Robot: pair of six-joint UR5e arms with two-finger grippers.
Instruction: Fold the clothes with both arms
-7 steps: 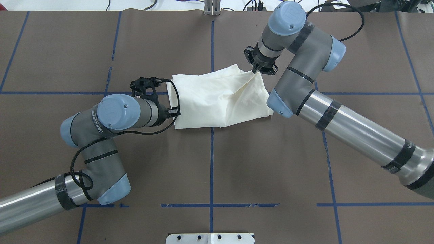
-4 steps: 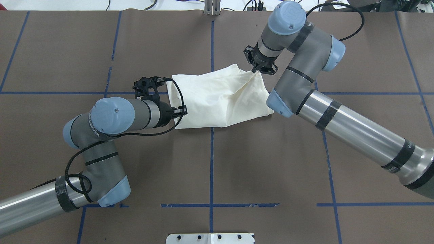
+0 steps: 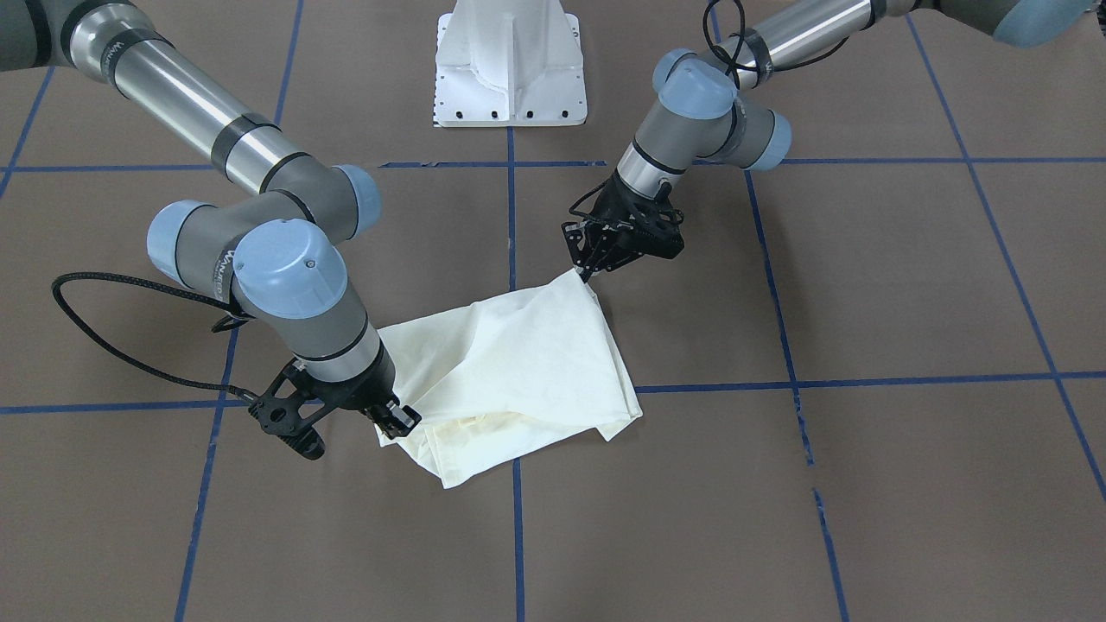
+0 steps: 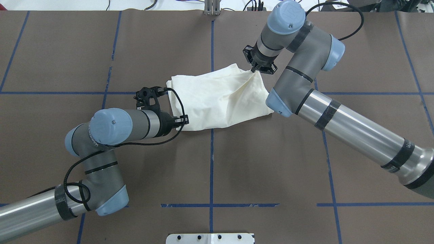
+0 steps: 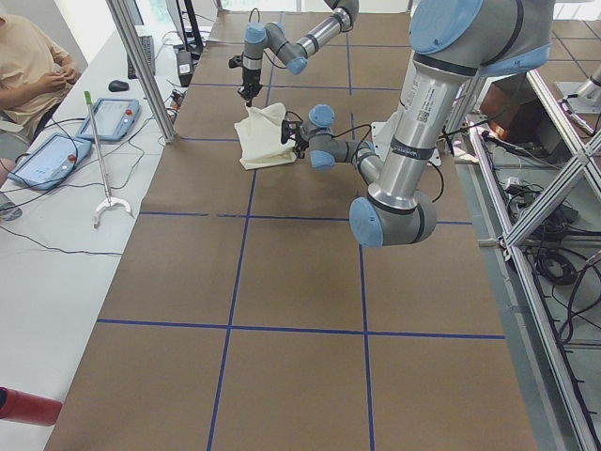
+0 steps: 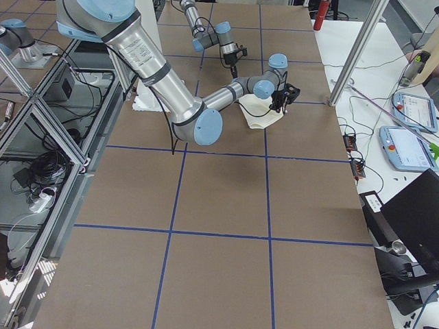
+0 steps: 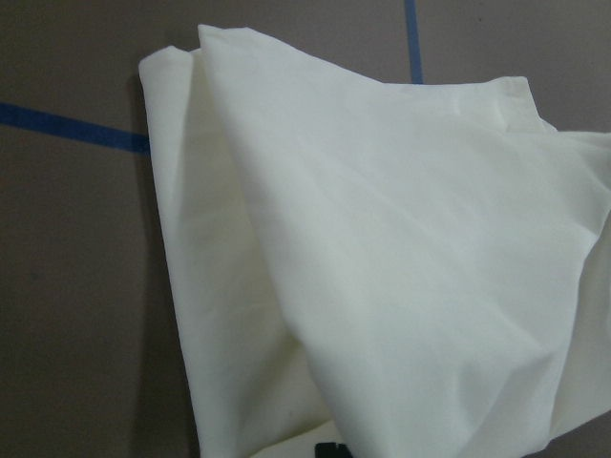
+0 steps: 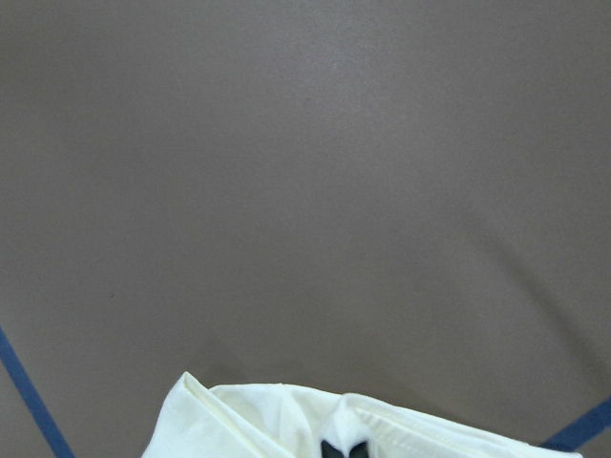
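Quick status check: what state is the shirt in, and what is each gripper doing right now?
shirt: folded into a bundle, print hidden, resting on the table, two corners pinched up.
left gripper: shut on the shirt's near corner.
right gripper: shut on the shirt's far corner.
table: brown cover with blue tape lines.

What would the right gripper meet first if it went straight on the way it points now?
The right gripper points down and already pinches the shirt corner, so it would probably meet the table beneath.
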